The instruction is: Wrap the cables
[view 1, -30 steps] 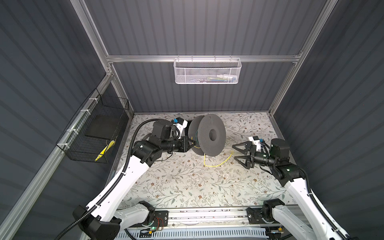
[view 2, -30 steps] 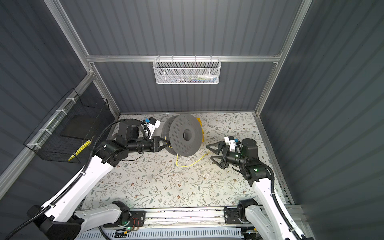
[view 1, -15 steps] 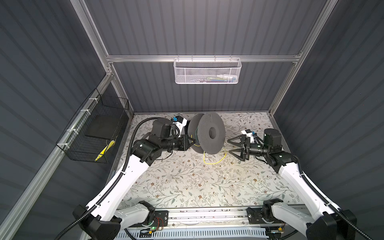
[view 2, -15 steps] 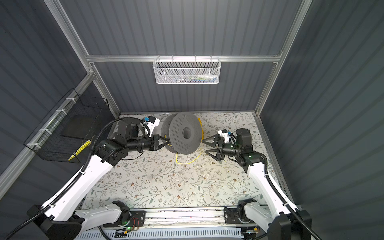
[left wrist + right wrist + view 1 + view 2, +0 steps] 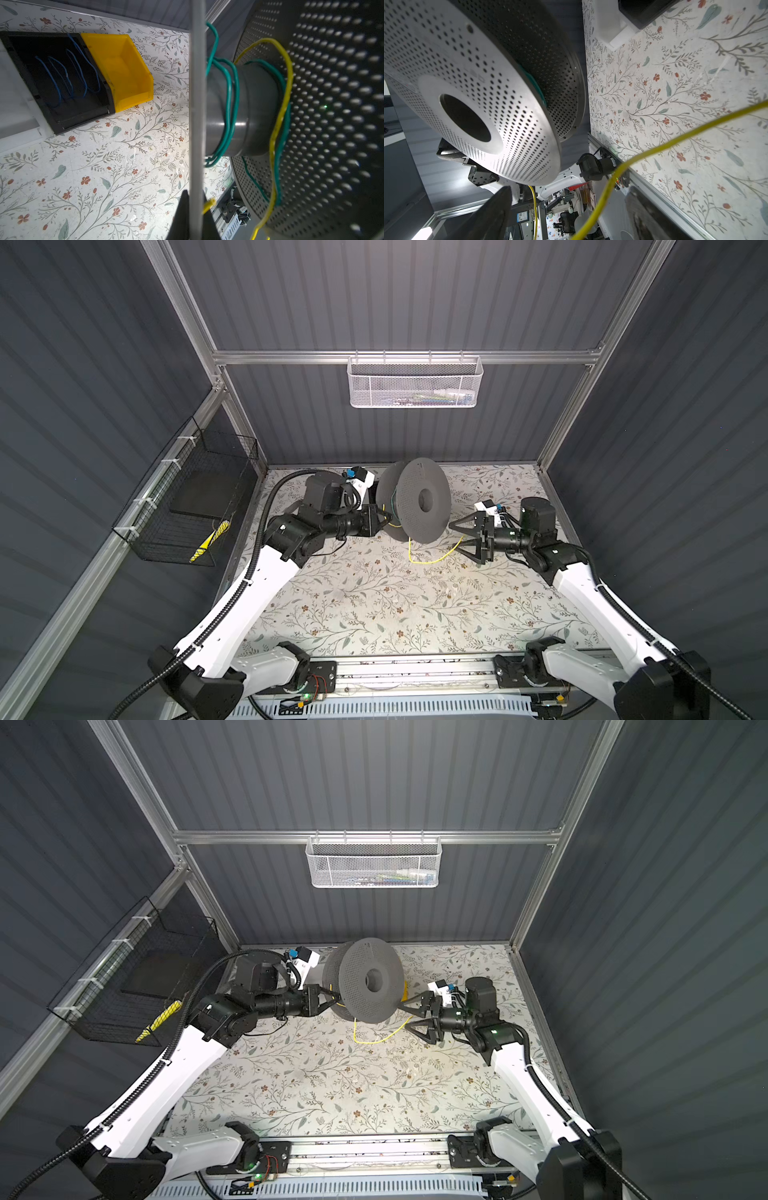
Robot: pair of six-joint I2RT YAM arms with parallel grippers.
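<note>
Fingers (image 5: pixel 180 218) of left gripper (image 5: pixel 387 519) clamp the spool (image 5: pixel 411 489) rim; right gripper (image 5: pixel 454 537) gapes wide around the cable (image 5: pixel 432 560), above the middle of the desk (image 5: pixel 374 605).

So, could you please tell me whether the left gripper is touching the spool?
Touching. The left wrist view shows the left gripper shut on the thin flange edge of the spool, clamping it from both sides.
</note>
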